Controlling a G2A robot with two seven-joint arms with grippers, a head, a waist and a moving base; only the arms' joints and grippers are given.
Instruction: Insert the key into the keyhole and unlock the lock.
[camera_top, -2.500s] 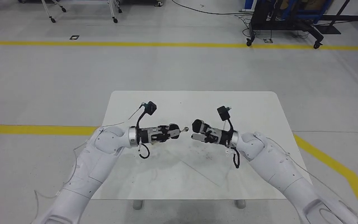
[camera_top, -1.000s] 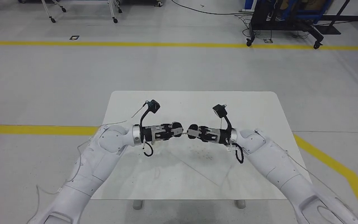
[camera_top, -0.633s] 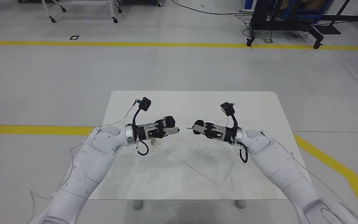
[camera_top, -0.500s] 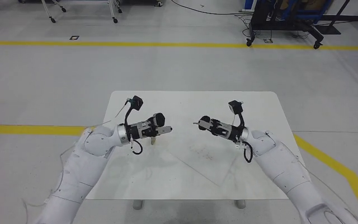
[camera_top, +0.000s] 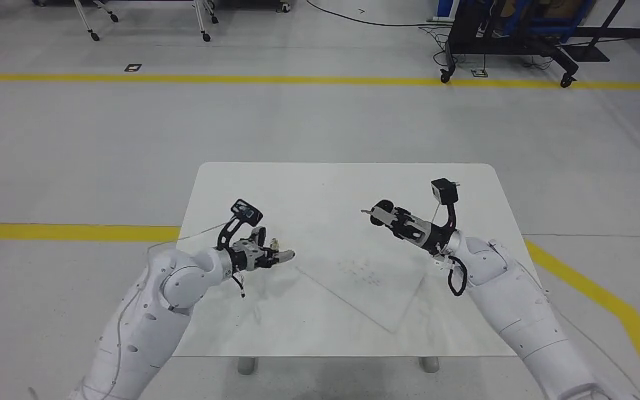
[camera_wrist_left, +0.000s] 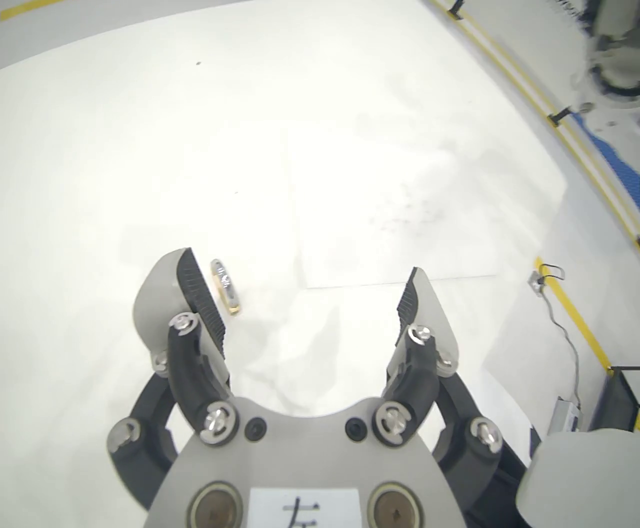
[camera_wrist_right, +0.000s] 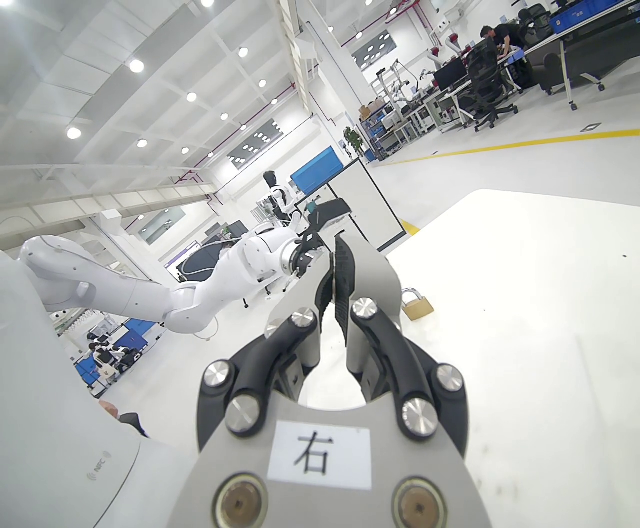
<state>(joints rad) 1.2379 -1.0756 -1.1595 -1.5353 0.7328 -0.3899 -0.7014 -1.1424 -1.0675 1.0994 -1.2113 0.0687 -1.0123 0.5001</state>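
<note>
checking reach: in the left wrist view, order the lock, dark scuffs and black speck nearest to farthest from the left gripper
From the left gripper:
1. lock, on the table beside one finger
2. dark scuffs, mid table ahead
3. black speck, far across the table

Holds both arms out front, elbows bent, well apart. Holds the left end effector (camera_wrist_left: 300, 280) low, tipped down, with its fingers (camera_wrist_left: 160, 295) spread wide. Holds the right end effector (camera_wrist_right: 336, 245) higher, tipped up a bit, with its fingers (camera_wrist_right: 370, 270) squeezed close together, maybe touching. Points both wrists in toward the middle.
</note>
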